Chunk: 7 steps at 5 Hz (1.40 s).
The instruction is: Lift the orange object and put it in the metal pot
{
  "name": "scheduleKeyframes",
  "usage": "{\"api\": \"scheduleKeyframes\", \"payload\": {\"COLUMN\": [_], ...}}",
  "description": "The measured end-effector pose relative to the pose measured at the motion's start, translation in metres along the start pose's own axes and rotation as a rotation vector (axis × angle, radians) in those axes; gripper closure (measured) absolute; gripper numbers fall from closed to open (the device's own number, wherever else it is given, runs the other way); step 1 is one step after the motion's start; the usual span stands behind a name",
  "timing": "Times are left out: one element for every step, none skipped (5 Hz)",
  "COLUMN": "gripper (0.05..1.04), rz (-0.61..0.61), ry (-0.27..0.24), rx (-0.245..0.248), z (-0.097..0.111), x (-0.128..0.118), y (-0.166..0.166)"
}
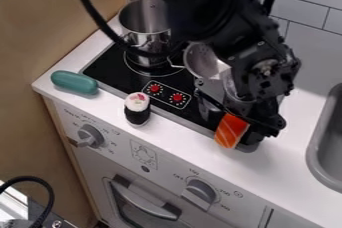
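Hand (257, 124) at orange object (230, 132); cannot tell its opening or whether it grips. Metal pot (143, 40) stands upright on black stovetop (107, 68).

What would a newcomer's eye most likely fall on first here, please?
Probably the black arm, looming down from the top edge. Then the bright orange object at its lower end, by the stove's front edge, and the shiny pot at the stove's back left.

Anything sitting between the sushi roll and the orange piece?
No loose object. The stretch from sushi roll to orange piece is just white counter and stovetop front edge, per the camera view.
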State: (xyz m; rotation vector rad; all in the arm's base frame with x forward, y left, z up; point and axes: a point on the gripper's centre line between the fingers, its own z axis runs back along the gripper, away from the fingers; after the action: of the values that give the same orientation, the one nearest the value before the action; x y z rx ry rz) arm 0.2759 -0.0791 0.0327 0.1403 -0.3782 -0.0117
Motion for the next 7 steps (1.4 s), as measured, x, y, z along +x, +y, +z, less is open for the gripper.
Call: {"api": "scheduleKeyframes", "payload": {"gripper": [0.083, 0.126, 0.394, 0.518, 0.518, 0.518, 0.518], "rz": [0.019, 0.03, 0.049, 0.057, 0.052, 0.087, 0.115], "ry": [-0.018, -0.056, -0.053, -0.03, 0.014, 0.075, 0.113], "rx": [0.008, 0.011, 0.015, -0.001, -0.012, -0.019, -0.035], "z": [-0.003, -0.005, -0.007, -0.007, -0.005, 0.007, 0.024], "x": [0.002, 0.006, 0.005, 0.001, -0.001, 0.008, 0.031], "y": [0.0, 0.0, 0.0, -0.003, -0.003, -0.003, -0.003]}}
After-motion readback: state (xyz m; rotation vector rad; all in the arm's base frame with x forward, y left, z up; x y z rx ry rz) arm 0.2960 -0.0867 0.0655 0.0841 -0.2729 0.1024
